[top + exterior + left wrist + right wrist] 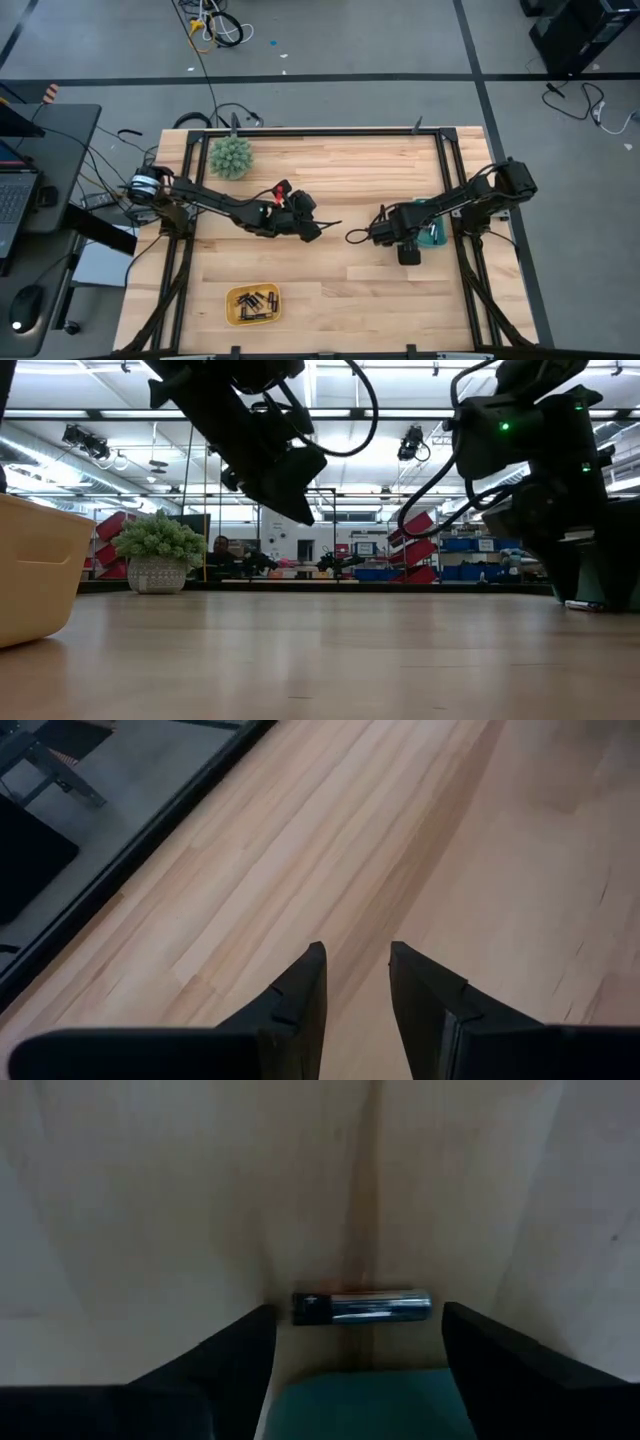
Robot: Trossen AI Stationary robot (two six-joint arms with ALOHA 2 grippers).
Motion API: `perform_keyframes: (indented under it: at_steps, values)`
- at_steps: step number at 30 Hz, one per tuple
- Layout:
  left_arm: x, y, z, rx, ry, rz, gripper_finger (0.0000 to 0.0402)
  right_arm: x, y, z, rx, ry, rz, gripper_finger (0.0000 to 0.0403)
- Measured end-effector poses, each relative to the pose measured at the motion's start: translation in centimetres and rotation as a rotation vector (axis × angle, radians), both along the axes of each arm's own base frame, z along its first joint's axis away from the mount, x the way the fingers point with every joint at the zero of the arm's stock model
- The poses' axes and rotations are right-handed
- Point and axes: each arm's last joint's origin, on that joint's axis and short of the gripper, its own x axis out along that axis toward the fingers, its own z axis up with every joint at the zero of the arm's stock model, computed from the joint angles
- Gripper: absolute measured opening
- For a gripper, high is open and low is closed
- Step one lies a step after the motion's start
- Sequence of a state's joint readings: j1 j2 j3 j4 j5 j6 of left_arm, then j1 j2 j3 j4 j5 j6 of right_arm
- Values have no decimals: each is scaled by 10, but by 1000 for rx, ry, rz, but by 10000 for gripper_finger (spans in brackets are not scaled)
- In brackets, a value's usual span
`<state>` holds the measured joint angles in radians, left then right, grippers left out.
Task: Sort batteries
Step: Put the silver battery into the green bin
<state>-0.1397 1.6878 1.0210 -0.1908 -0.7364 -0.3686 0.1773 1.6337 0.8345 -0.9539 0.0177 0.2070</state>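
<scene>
One battery (362,1306), silvery with a dark end, lies on its side on the wooden table, next to a teal-green tray (370,1400). My right gripper (357,1314) points down over it, open, one finger beyond each end of the battery and apart from it. In the high view this gripper (408,248) stands at the tray (434,234) on the table's right. Several dark batteries (252,302) lie in a yellow tray (236,318) near the front edge. My left gripper (357,950) hangs open over bare wood at mid-table (312,228).
A green potted plant sits at the far left of the table. The yellow tray's wall (30,575) rises at the near left in the low view. Black frame rails (452,150) run along the table's edges. Bare wood lies between the two arms.
</scene>
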Motion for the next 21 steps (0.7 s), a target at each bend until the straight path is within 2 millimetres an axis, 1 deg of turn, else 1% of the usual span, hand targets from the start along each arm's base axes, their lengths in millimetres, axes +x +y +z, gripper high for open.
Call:
perform_keyframes:
  at_steps: [5, 10, 15, 21]
  values:
    - [2, 0, -10, 5, 39, -1, 108, 1, -6, 0, 9, -3, -24, 276]
    - [3, 0, -15, 7, 56, 0, 108, 3, -7, 0, 19, -22, -7, 272]
    - [3, 0, -15, 11, 61, -5, 108, 3, -6, -1, 29, -22, -11, 251]
    - [3, 0, -15, 19, 67, -13, 108, 4, -6, -1, 35, -24, -8, 212]
